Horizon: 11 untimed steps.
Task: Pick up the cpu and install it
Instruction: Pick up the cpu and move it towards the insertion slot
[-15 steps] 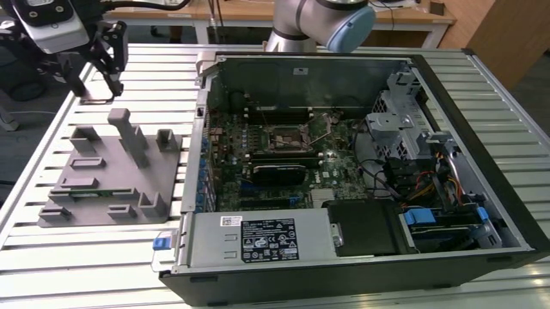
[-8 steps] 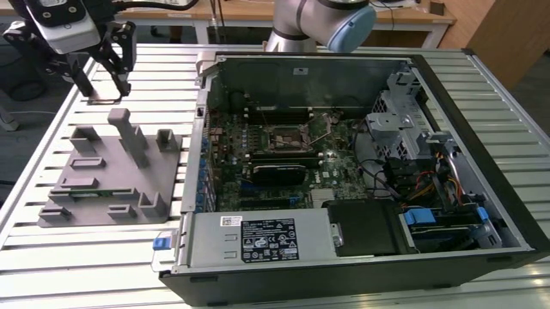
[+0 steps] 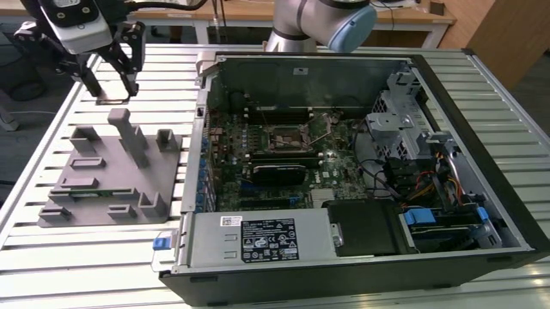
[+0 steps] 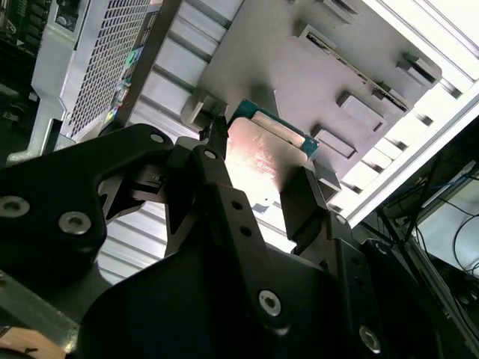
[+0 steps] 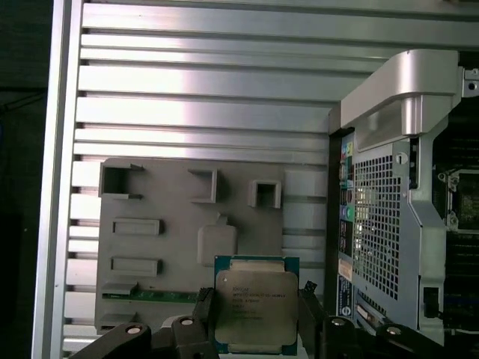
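1. In the upper left of the exterior view, the hand (image 3: pixel 111 90) hangs over the slatted table (image 3: pixel 103 270). Its two dark fingers are closed on opposite edges of the cpu (image 3: pixel 112 100).
2. In the first wrist view, the cpu (image 5: pixel 257 303) lies flat between the fingers (image 5: pixel 203 301), pale metal top facing the camera.
3. At left centre of the exterior view, the grey fixture (image 3: pixel 103 187) rests on the table, nearer the camera than the hand.
4. At the frame's centre, the open computer case (image 3: pixel 361 270) shows the square socket (image 3: pixel 288 136).
5. The socket lies well apart from the hand, toward the exterior view's right and lower in the frame.
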Available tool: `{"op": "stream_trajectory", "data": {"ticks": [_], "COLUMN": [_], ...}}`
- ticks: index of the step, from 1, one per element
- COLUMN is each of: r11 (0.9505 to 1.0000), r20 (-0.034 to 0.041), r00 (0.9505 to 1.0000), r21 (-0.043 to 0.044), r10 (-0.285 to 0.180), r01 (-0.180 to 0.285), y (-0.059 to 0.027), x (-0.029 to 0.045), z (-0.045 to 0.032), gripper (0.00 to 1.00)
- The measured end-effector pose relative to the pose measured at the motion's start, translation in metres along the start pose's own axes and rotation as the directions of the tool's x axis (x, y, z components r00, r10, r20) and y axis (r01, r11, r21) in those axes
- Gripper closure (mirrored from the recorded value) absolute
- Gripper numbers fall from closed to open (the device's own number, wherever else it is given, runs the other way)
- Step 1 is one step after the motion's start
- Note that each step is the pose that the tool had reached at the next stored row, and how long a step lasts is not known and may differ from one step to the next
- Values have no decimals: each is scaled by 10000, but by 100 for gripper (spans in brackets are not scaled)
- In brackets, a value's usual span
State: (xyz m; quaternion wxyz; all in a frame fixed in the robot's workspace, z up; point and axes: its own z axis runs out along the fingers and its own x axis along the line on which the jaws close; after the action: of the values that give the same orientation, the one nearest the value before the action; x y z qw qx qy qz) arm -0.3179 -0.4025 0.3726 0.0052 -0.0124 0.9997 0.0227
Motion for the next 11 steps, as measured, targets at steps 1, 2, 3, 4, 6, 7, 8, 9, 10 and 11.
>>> {"op": "stream_trajectory", "data": {"ticks": [1,2,3,4,6,7,8,9,10,11], "r11": [10000,10000,10000,10000,10000,10000,10000,10000,10000,10000], "r20": [0,0,1,0,0,0,0,0,0,0], "r00": [10000,10000,10000,10000,10000,10000,10000,10000,10000,10000], "r21": [0,0,0,0,0,0,0,0,0,-1], "r10": [0,0,0,0,0,0,1,1,0,0], "r01": [0,0,0,0,0,0,-1,-1,0,0], "y": [0,-1,-1,-1,-2,-2,-3,-3,-3,-4], "x": [-13,-26,-39,-52,-77,-91,-104,-117,-130,-144], "z": [0,1,2,2,3,3,4,4,4,5], "gripper": [47,47,47,47,47,47,47,47,47,47]}}
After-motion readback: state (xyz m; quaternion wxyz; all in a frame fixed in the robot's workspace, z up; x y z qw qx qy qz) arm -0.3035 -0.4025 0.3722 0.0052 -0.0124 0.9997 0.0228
